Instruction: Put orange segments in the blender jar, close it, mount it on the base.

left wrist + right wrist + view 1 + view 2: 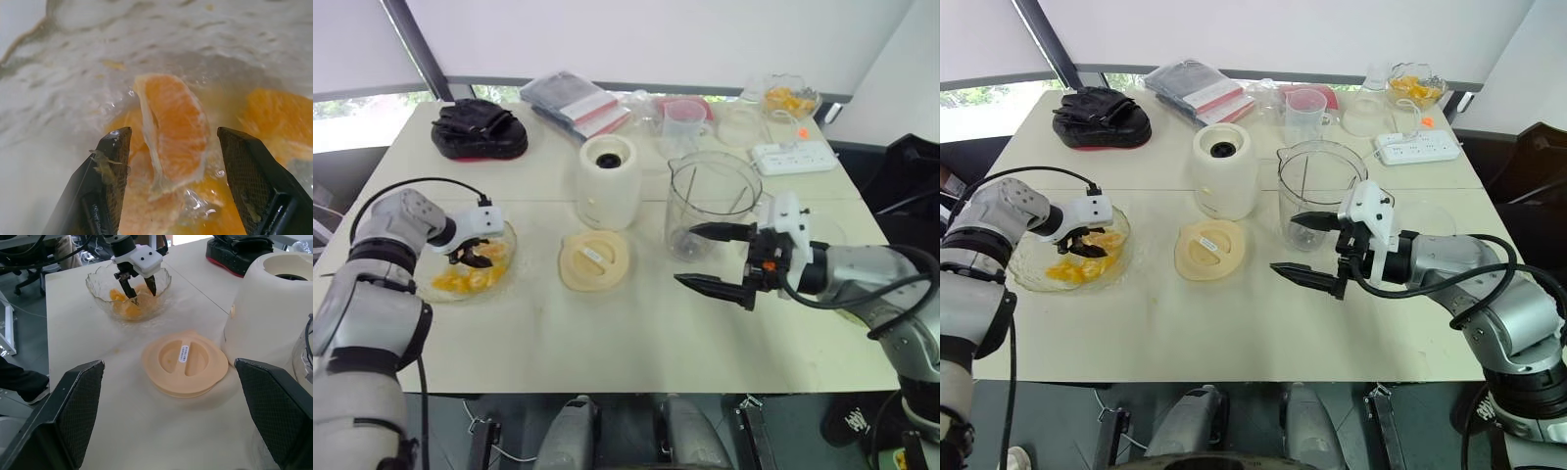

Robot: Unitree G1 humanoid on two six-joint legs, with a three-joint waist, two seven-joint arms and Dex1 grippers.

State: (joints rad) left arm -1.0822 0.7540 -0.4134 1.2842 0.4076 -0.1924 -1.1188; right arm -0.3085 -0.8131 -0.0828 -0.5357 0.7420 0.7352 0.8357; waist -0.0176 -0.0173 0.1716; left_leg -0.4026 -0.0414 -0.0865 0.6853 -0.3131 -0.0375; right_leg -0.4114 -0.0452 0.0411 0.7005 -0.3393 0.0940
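Left gripper (468, 257) at mid-left of the frame inside glass bowl (512, 238), fingers apart either side of an orange segment (173, 129), right gripper (685, 255) at mid-right spread wide beside blender jar (713, 191), lid (594, 258) flat at centre, base (609, 181) just above it

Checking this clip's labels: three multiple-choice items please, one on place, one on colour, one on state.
1. The lid lies: A on the jar; B on the table before the blender base; C in a bowl.
2. The lid's colour: A pale peach; B blue; C black.
3. The left end effector is: A shut, empty; B open around an orange segment in the glass bowl; C shut on the lid.
Key: B, it lies flat before the base; A, the head views show peach; B, its fingers stand either side of the segment.
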